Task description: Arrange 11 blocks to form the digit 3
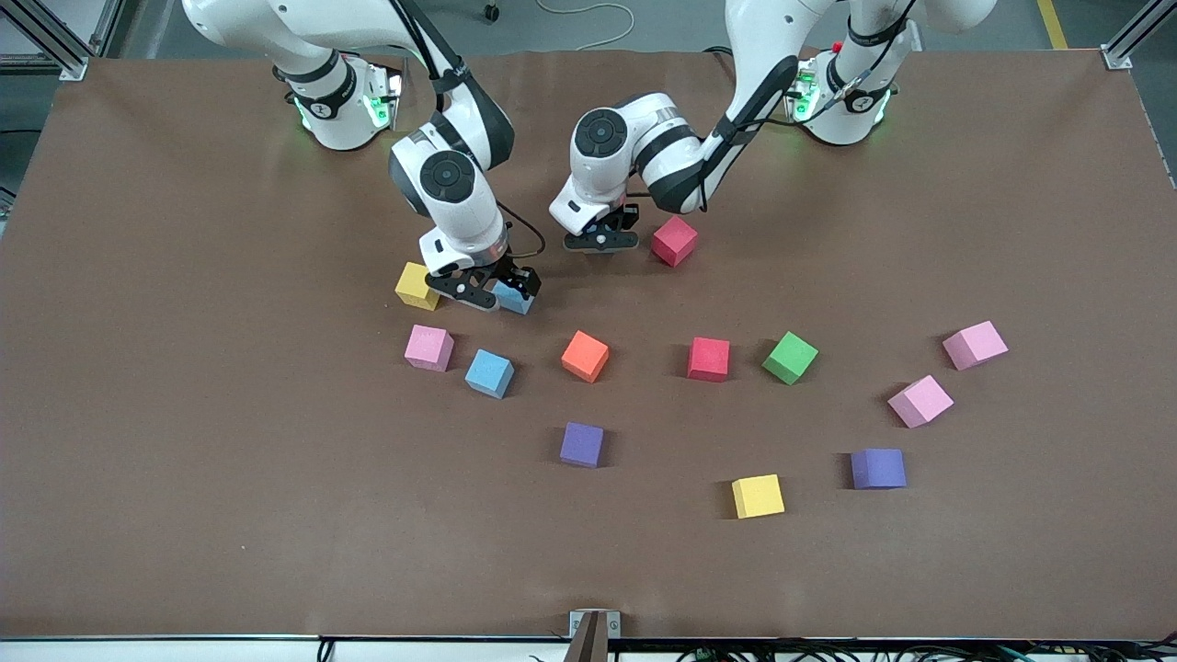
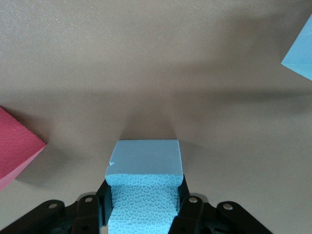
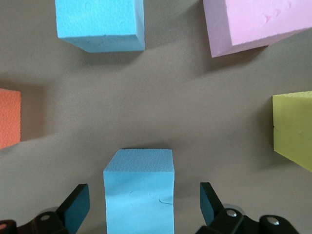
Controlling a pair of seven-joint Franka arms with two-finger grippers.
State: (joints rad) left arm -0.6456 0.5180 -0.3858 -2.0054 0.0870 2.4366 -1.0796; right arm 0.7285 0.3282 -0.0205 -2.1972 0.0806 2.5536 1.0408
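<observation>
Left wrist view alone shows the left end effector (image 2: 144, 204) pinching a light blue block (image 2: 145, 180); the right end effector (image 3: 144, 207) gapes.

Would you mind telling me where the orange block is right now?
In the front view the orange block sits mid-table, between a light blue block and a red block, with a purple block nearer the camera.

You see the right gripper (image 3: 145, 207) spread wide around a light blue block (image 3: 139, 192) on the table (image 3: 185, 112).
</observation>
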